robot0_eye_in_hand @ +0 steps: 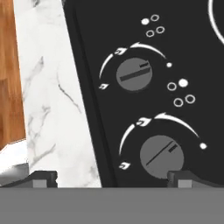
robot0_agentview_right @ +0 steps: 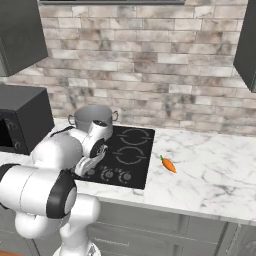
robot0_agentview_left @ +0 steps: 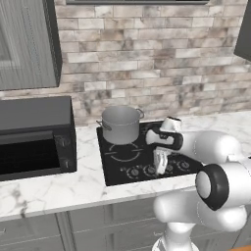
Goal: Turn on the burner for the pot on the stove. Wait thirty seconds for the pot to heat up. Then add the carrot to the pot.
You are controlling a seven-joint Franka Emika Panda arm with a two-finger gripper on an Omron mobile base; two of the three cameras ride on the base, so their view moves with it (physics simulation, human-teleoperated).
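Hand view first: gripper (robot0_eye_in_hand: 111,177) spread wide and empty, pointed straight down at the stove's (robot0_eye_in_hand: 183,39) front strip, two dark fingertips (robot0_eye_in_hand: 43,177) rising at the bottom edge, one over white marble, the other over black glass. Nearest knob (robot0_eye_in_hand: 162,156) just above the fingertip line and toward the glass-side fingertip, so off-centre in the gap, not yet bracketed and not touched; probably hung wide like this so the jaws can drop either side of the dial before any twist. Next knob (robot0_eye_in_hand: 134,75) further up the same strip, each dial ringed by a white arc with small markers and paired with a four-dot cluster, one dot filled, presumably flagging which burner it drives; which of the two belongs to the pot's ring cannot be told from here. Left base view, working outward: gripper (robot0_agentview_left: 160,164) low over the knob row at the cooktop's front edge, pot (robot0_agentview_left: 120,123) well beyond the hand on the far ring nearest the dark oven box (robot0_agentview_left: 37,139), upright, lidless, grey brushed metal, squat cylinder with a small loop handle each side. Right base view: carrot (robot0_agentview_right: 168,164) well off to the side away from the pot, lying flat on the marble counter (robot0_agentview_right: 210,175) just past the stove's edge, small, tapered, orange with green at one end, untouched.
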